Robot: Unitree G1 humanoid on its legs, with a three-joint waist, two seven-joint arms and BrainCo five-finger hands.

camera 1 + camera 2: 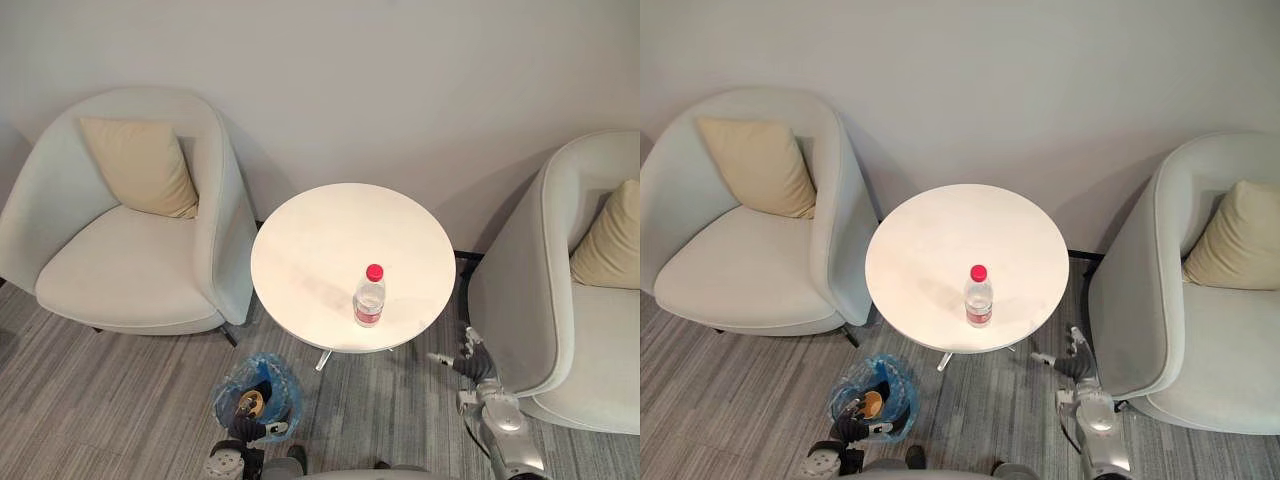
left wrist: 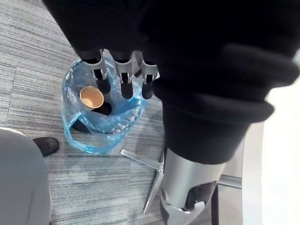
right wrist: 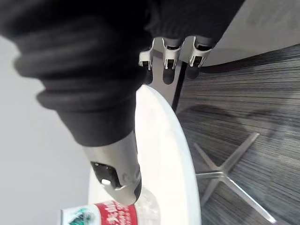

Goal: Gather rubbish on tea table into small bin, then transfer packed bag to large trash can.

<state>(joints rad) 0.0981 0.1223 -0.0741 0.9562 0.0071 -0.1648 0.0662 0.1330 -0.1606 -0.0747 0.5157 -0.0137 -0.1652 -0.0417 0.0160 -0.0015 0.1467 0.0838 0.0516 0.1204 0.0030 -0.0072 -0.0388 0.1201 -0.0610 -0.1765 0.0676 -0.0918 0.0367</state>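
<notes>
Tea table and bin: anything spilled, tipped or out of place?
Nothing stands out. The bottle stands upright on the tea table, and the blue-lined small bin sits upright on the floor beside it with a paper cup inside. The left hand and right hand are open and empty.

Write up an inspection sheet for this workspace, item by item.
Surface: round white tea table, bare except for one bottle.
Job's things: red-capped bottle upright near the table's front edge; blue-bagged small bin on the floor off the table's front left, paper cup inside.
Clutter: nothing seen.
Hands: left hand open above the small bin, holding nothing; right hand open, low beside the table's right edge, holding nothing.
Cables: nothing seen.
Surroundings: left armchair and right armchair, each cushioned; grey carpet; plain wall.
</notes>
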